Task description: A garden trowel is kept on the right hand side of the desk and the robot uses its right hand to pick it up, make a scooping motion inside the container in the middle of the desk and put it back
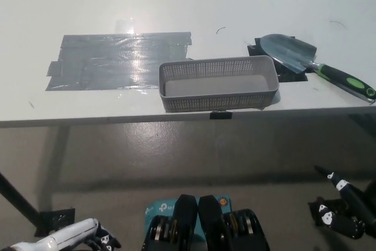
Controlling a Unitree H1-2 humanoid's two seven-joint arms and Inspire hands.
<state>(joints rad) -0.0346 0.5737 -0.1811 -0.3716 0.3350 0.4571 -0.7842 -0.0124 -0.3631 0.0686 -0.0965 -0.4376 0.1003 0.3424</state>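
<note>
The garden trowel (311,63) lies on the right side of the white desk, its metal blade pointing left and its black-and-green handle toward the right edge. A grey mesh container (218,83) sits at the desk's front middle; nothing shows inside it. My black right hand (341,213) hangs low at the bottom right, below the desk edge and far from the trowel, holding nothing. My white left hand (76,236) rests at the bottom left, also below the desk.
A patch of grey tape (120,60) covers the desk (176,4) left of the container. Black tape marks (291,74) lie under the trowel blade. The desk's front edge runs across the middle of the picture, floor below it.
</note>
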